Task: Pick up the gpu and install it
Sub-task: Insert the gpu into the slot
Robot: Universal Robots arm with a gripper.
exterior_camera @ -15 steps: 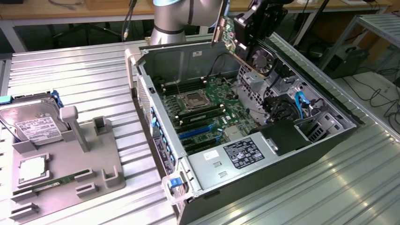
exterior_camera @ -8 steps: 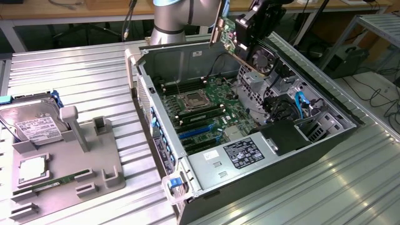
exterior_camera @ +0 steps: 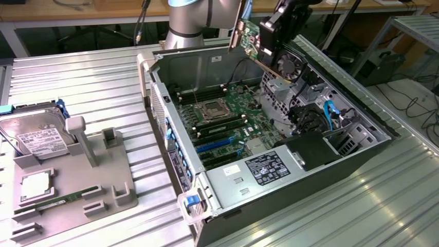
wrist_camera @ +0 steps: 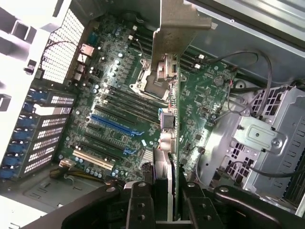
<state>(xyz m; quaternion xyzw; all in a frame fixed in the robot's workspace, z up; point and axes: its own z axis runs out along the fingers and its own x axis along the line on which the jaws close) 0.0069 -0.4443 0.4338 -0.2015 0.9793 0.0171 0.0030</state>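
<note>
Pincer clenched on the gpu, one finger on each face of the board near its middle. The card is edge-on beneath my grip and over the motherboard of the open case, not seated in any slot. Judgement: light, stiff but thin laminate, fragile at its soldered parts and contact edge, so bare board margins are the place to hold. The pale stamped-metal bracket at one end looks smooth and hard.
</note>
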